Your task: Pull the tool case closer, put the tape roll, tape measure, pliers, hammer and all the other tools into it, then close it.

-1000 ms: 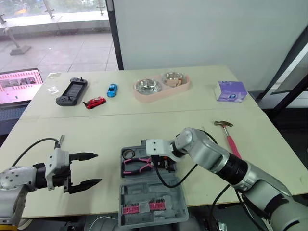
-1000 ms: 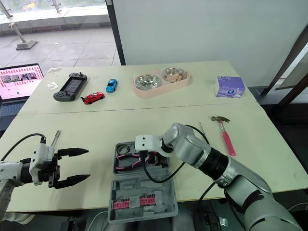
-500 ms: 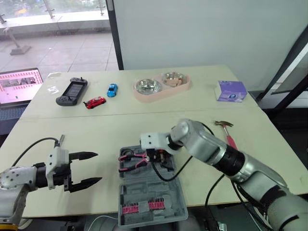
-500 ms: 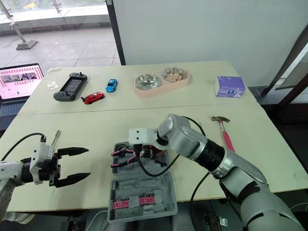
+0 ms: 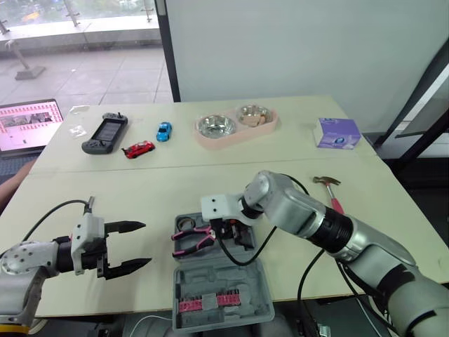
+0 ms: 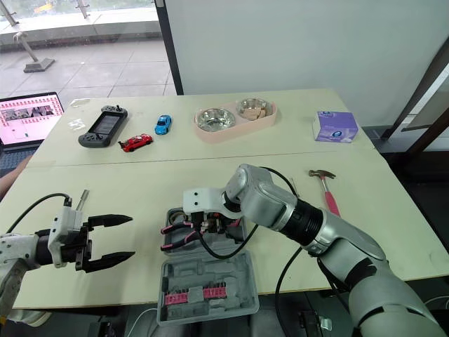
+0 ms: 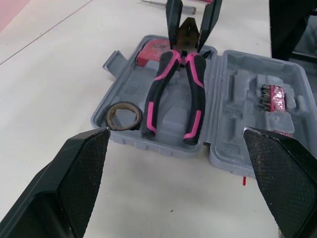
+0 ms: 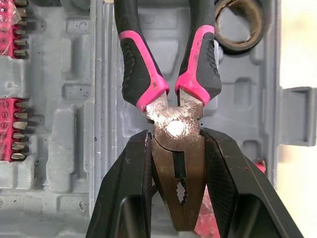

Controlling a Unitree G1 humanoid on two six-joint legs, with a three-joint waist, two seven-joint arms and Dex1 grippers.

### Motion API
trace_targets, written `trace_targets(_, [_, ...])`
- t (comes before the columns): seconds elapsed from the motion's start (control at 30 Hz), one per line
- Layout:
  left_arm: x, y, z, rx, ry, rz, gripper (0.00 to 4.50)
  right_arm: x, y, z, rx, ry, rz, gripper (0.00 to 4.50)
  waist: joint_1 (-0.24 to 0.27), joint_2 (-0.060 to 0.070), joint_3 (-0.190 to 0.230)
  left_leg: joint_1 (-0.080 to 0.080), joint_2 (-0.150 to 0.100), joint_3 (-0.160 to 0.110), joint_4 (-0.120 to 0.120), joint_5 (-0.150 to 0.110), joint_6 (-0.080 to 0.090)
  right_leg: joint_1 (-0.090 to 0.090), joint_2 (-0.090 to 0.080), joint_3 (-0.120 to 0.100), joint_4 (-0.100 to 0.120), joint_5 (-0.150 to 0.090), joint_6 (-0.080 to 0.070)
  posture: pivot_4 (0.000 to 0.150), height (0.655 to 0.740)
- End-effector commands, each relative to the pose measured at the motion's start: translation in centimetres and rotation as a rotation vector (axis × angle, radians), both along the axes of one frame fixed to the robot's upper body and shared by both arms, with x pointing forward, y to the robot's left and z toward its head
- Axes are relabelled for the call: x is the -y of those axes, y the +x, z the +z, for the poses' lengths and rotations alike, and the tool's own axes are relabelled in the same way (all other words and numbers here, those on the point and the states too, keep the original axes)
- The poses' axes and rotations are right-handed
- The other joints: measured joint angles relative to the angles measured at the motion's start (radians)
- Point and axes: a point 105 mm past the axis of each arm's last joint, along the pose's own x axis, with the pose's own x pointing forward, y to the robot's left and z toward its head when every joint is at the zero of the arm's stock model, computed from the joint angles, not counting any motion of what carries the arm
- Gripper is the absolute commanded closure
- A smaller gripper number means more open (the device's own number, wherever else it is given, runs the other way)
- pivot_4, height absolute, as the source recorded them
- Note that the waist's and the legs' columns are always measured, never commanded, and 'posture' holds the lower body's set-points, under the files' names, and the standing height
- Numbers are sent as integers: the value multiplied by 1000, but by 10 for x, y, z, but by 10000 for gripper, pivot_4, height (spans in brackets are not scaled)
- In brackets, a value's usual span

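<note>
The right gripper [image 8: 176, 140] is clamped on the head of the pink-handled pliers [image 7: 196, 94] over the open tool case [image 5: 217, 277] at the table's [image 5: 140, 189] front edge, with the tape roll [image 7: 109, 117] lying in the case, the hammer [image 5: 326, 181] near the right edge, and the left gripper [image 5: 146, 244] spread wide near the front-left corner.

Bare table [image 5: 151, 193] between the left gripper [image 5: 146, 244] and the tool case [image 5: 231, 277] gives clear passage from that side. Over the case's far half, the right gripper [image 7: 187, 39], clamped on the pliers [image 7: 159, 87], blocks descent. The tape roll [image 7: 110, 118] fills the corner beside the handles. The right arm [image 5: 330, 228] bars the direct way between case and hammer [image 6: 328, 196]. The near half, holding bits, lies uncovered.
</note>
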Motion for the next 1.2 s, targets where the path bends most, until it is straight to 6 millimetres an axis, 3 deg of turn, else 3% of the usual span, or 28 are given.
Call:
trace_targets(0.03, [2,0,5,18,-10,-4,0,-2,-2,8,22,13,15,35343,0,0,0,0,0,0,0,0,0,0,0,0,0,0,0,1500,7360])
trace_targets(0.63, [6,1,7,23,-19,-3,0,-4,4,-20,-26,-17,-36,35343,-2,0,0,0,0,0,0,0,0,0,0,0,0,0,0,1500,7360])
trace_targets(1.17, [7,1,8,22,-16,-1,0,-8,1,-17,-30,23,-14,35343,-3,0,0,0,0,0,0,0,0,0,0,0,0,0,0,1500,7360])
trace_targets(1.2, [7,2,8,22,-15,0,0,-9,1,-16,-25,30,-14,30343,-3,0,0,0,0,0,0,0,0,0,0,0,0,0,0,1500,7360])
